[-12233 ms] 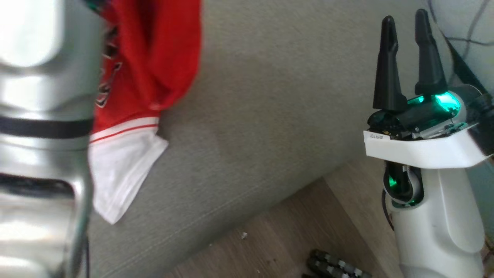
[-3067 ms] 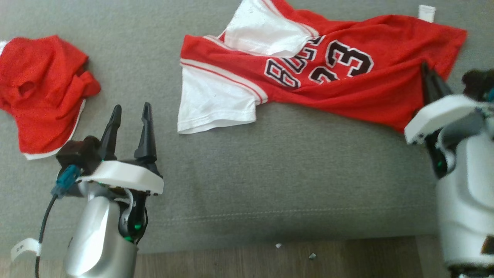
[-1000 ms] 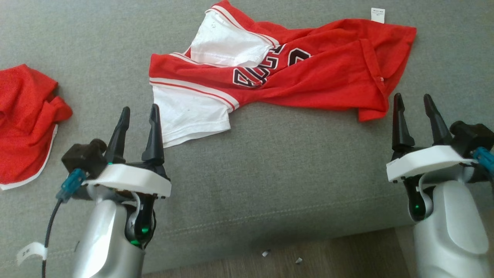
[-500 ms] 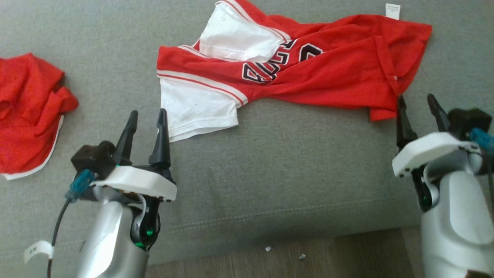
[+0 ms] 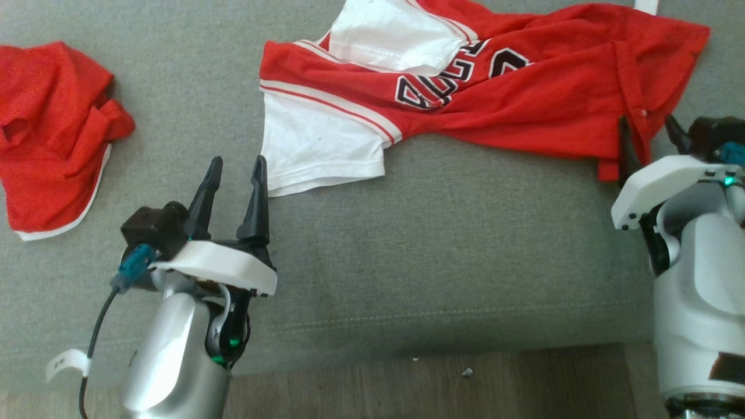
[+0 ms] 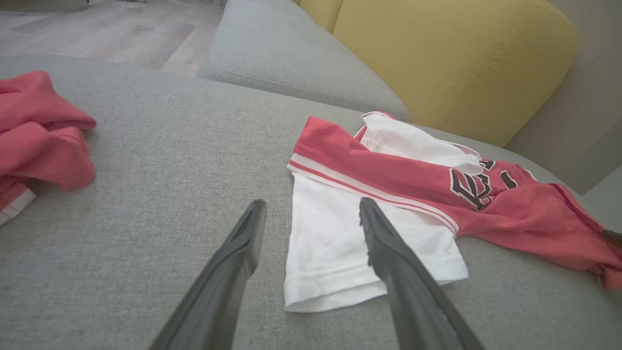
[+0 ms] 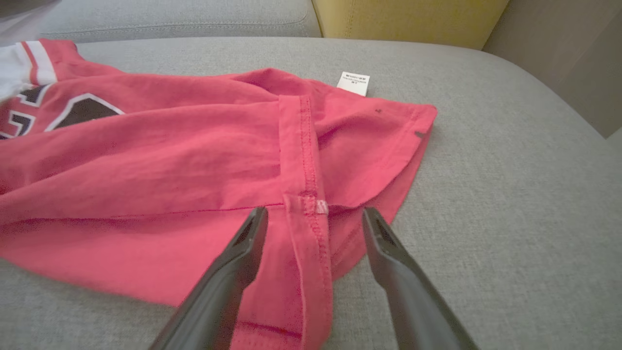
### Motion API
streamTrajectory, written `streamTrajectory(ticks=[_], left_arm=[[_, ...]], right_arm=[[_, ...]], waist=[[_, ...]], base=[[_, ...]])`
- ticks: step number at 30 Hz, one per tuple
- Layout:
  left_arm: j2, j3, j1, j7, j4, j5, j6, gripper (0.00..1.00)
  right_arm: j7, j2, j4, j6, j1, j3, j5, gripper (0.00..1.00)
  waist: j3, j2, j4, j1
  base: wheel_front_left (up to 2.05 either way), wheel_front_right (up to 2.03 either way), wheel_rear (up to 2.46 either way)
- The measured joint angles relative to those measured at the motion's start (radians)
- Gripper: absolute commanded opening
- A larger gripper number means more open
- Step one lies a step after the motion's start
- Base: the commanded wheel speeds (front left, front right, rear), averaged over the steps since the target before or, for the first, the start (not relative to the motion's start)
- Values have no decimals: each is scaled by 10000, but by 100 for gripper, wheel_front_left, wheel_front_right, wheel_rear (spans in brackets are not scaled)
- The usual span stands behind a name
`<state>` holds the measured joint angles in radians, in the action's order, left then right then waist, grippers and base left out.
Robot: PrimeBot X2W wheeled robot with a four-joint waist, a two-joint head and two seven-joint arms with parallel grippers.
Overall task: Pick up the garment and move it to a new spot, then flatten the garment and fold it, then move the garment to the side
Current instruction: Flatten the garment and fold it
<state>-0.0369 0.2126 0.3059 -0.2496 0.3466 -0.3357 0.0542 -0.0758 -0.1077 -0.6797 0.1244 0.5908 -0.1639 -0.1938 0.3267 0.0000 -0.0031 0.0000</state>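
The garment (image 5: 524,93), a red jersey with white sleeves and black lettering, lies crumpled on the grey sofa seat (image 5: 465,244). My left gripper (image 5: 236,166) stands open just short of the near white sleeve (image 5: 320,145). In the left wrist view that gripper (image 6: 312,204) frames the sleeve's (image 6: 330,243) left edge, and I cannot tell if it touches. My right gripper (image 5: 646,122) is open at the jersey's lower right corner. In the right wrist view its fingers (image 7: 315,211) straddle the folded stitched hem (image 7: 306,160), low over the cloth.
A second crumpled red piece with white trim (image 5: 52,122) lies on the seat at the far left. A yellow back cushion (image 6: 452,58) rises behind the jersey. The sofa's front edge drops to wooden floor (image 5: 436,384). A white label (image 7: 354,82) sticks out at the jersey's far edge.
The head camera has shifted. My right gripper has come forward from beside the jersey's corner to straddle its hem. My left gripper has come down beside the white sleeve. Both are now open.
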Motion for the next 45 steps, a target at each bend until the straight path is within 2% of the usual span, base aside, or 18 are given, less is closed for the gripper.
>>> streamTrajectory(ticks=[16, 17, 18, 20, 36, 45], left_arm=[[2, 35, 291, 0, 46, 86, -2, 100], [2, 35, 305, 0, 46, 88, -2, 100], [2, 35, 326, 0, 50, 88, -2, 100], [2, 35, 355, 0, 56, 88, 0, 100], [2, -50, 443, 0, 550, 178, -2, 100], [4, -249, 354, 0, 748, 265, -2, 100]], right_arm=[[435, -50, -1281, 0, 883, -543, -585, 100], [435, -50, -1344, 0, 931, -566, -587, 86], [464, -52, -1406, 0, 971, -573, -591, 42], [514, -52, -1478, 0, 1009, -583, -616, 0], [1406, -12, -1862, 0, 1120, -629, -364, 0], [1896, 134, -1160, 0, 627, 155, 424, 0]], waist=[[360, 0, 164, 0], [368, 0, 157, 0], [377, 0, 150, 0], [383, 0, 147, 0], [-25, 0, -52, 0], [-319, 0, -305, 0]], base=[[0, 0, 0], [0, 0, 0], [0, 0, 0], [0, 0, 0], [0, 0, 0], [0, 0, 0]])
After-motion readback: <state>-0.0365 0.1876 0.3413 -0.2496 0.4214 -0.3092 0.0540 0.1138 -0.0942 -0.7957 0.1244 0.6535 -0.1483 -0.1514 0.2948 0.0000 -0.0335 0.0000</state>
